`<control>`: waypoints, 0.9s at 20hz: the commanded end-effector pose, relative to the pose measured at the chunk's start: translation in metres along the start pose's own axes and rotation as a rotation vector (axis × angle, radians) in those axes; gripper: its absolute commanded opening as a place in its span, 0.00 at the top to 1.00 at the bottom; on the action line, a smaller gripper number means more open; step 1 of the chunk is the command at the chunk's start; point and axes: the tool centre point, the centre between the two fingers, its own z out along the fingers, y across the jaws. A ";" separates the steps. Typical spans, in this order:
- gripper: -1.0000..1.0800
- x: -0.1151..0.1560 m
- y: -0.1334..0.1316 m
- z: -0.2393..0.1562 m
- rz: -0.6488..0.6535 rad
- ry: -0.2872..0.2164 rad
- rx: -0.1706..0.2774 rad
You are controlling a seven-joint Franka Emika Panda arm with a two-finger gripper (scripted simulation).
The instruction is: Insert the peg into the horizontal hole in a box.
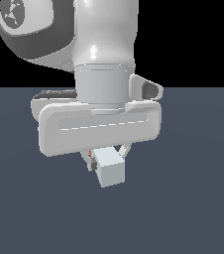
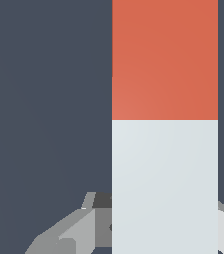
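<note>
Pale grey-white end of the peg (image 1: pixel 110 171) is facing the exterior camera as a small square face, sitting nearest of all, directly below the wide white body of the gripper (image 1: pixel 107 158). Only a sliver of red-orange is peeking out behind that end face, beside one finger, so the bar's long axis is running away from the exterior camera, more or less level, with the grey end toward the lens and the red part pointing off behind.

Item, peg, wrist view: the peg (image 2: pixel 164 124) is filling a broad straight band of the picture, red-orange section beyond, grey-white section next to the gripper, the colour boundary lying square across the bar. Both long edges are showing clean and parallel, with nothing but the fingers touching them along the visible length.

Item, gripper: the fingers (image 1: pixel 125 150) are slanting in against the two sides of the peg just above its grey end; in the wrist view grey finger parts (image 2: pixel 79 228) are lying against the bar's edges on both sides. The gripper is clamping the peg on its grey-white portion.

Item, surroundings: the dark blue-grey desk (image 1: pixel 183 208) is lying below the peg; whether the peg is touching it cannot be told from either view. Open surface is spreading on every side of the peg in both views. Above the gripper, the white and grey arm (image 1: pixel 104 44) is rising against a black background.
</note>
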 end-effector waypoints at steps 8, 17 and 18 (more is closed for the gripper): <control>1.00 0.048 0.040 -0.030 0.154 -0.001 -0.002; 1.00 0.074 0.069 -0.047 0.250 -0.002 -0.002; 1.00 0.075 0.072 -0.049 0.256 -0.002 -0.002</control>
